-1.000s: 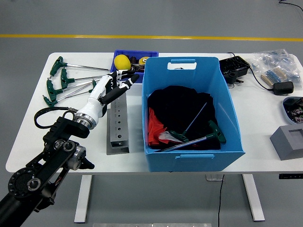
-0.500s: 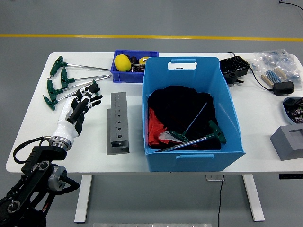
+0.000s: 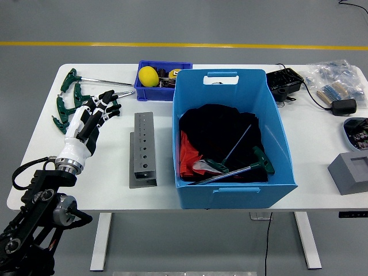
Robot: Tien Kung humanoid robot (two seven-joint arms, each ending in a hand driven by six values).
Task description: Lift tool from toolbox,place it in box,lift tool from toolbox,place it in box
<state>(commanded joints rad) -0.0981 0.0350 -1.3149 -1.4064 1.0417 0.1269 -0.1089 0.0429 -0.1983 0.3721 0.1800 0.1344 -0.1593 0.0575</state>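
The left hand (image 3: 92,118) moves back from the blue box (image 3: 233,138) and now sits over the green-handled tools (image 3: 72,100), fingers spread.

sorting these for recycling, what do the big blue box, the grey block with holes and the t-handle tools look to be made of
The big blue box looks like moulded plastic: uniform colour, smooth slightly glossy walls, cut-out handle slots. The grey block with holes appears to be metal, probably aluminium or steel, with a dull machined look and a drilled row of holes. The T-handle tools seem to have bright steel shafts and green plastic or rubbery grips.
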